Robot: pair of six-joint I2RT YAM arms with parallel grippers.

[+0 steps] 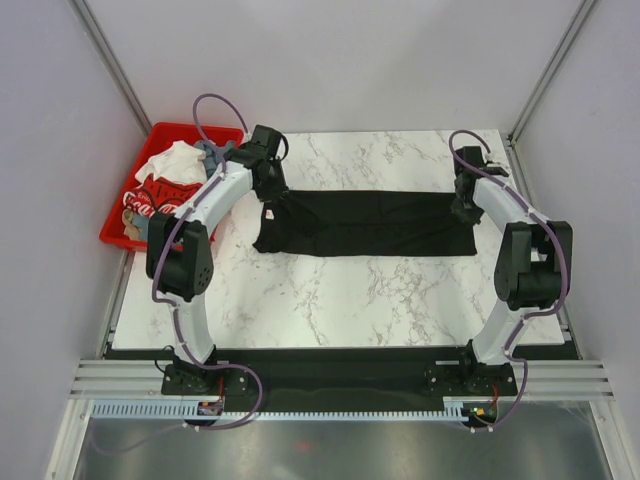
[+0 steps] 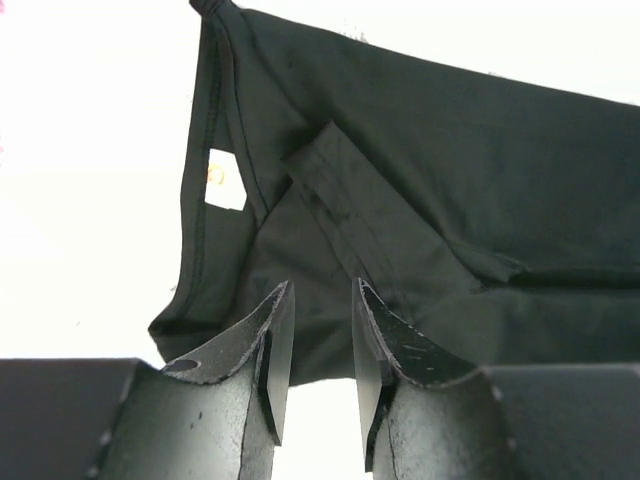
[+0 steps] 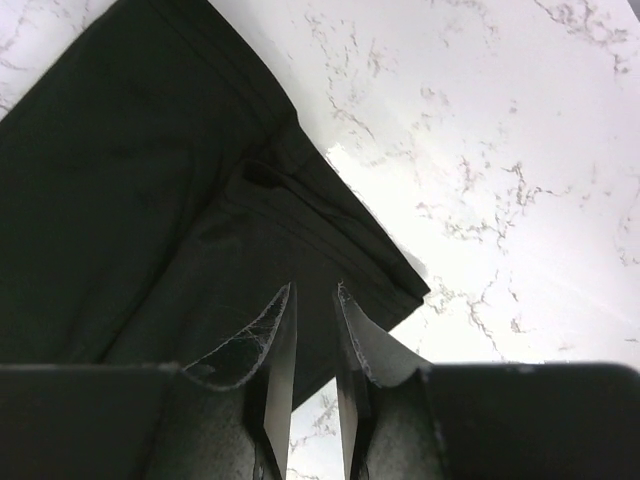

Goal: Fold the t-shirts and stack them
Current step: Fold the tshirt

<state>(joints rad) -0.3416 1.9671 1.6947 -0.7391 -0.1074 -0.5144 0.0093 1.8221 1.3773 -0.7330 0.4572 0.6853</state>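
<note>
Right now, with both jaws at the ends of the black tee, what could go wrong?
1. Both jaws are barely parted at the black tee's ends; pulling away could snag cloth and spoil the fold.
2. The loose sleeve flap near the left jaws may bunch in the next fold.

White marble-look counter (image 1: 330, 300) w/ grey veins, evenly lit; strong glare on it in wrist views. Plain pale grey walls (image 1: 330, 60) far, left & right, w/ slanted alu posts (image 1: 108, 60) at far corners. Alu rails (image 1: 340, 380) along near edge. Red bin (image 1: 125, 190) far left.
</note>
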